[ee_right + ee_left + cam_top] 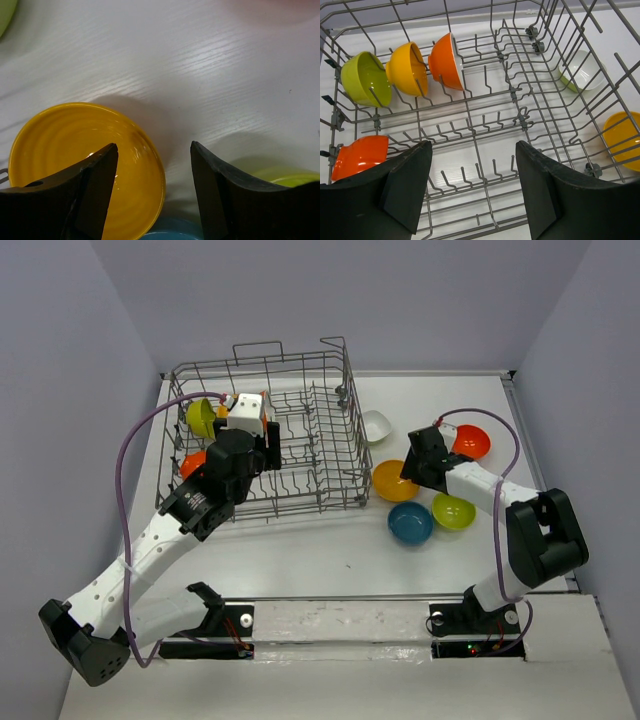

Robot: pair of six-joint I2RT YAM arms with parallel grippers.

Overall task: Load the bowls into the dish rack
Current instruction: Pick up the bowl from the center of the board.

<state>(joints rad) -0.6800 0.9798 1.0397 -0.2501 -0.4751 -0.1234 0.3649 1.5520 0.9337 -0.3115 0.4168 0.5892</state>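
In the dish rack (310, 455), a lime green bowl (365, 80), an orange-yellow bowl (407, 68) and a red-orange bowl (445, 60) stand on edge in a row among the tines, ahead and to the left of the left gripper (472, 165). A second red-orange bowl (360, 156) lies just beside that gripper's left finger, and its jaws are apart and hold nothing. On the table the right gripper (154, 165), also spread and empty, straddles the rim of a loose orange-yellow bowl (60, 150), with a teal bowl (410, 523) close in front of it.
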